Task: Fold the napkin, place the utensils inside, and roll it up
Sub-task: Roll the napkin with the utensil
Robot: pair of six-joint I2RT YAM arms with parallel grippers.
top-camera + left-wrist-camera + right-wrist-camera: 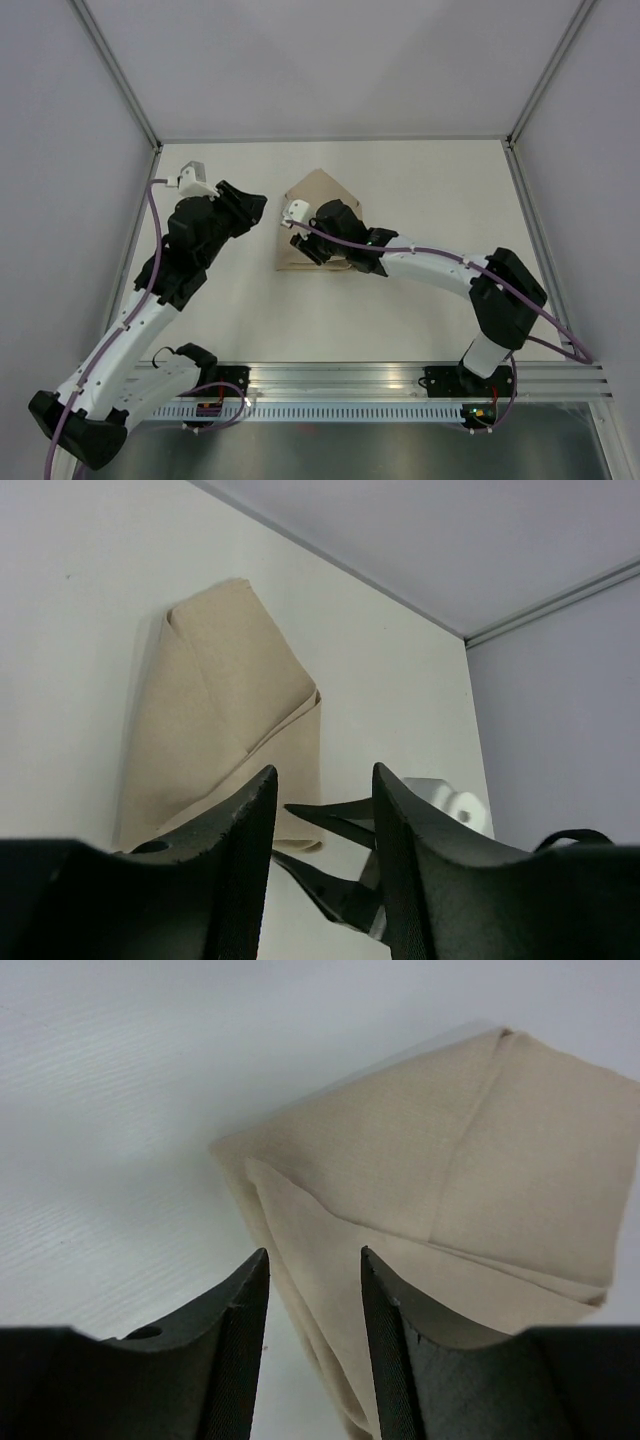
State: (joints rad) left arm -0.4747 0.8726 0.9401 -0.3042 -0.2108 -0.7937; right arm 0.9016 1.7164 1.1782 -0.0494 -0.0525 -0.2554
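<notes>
Napkin (318,190): one, beige-tan woven cloth, plain and matte. It lay folded into a pointed, house-like shape with its peak toward the far wall, flat on the white table (430,200) at mid-width in the far half. In the left wrist view (215,710), layered flaps crossed diagonally. In the right wrist view (480,1150), a creased fold line ran down the upper layer and stacked edges showed along the near side.

Right gripper (303,245): one, black, positioned over the napkin's near portion. Its jaws were parted (313,1260), with cloth visible through the gap and nothing clamped.

Left gripper (255,208): one, black, set just off the napkin's left edge, apart from it and pointed toward it. Its jaws were likewise released (322,780), with nothing between them.

Enclosure: pale grey walls (330,60) with metal corner posts surrounded the table.
</notes>
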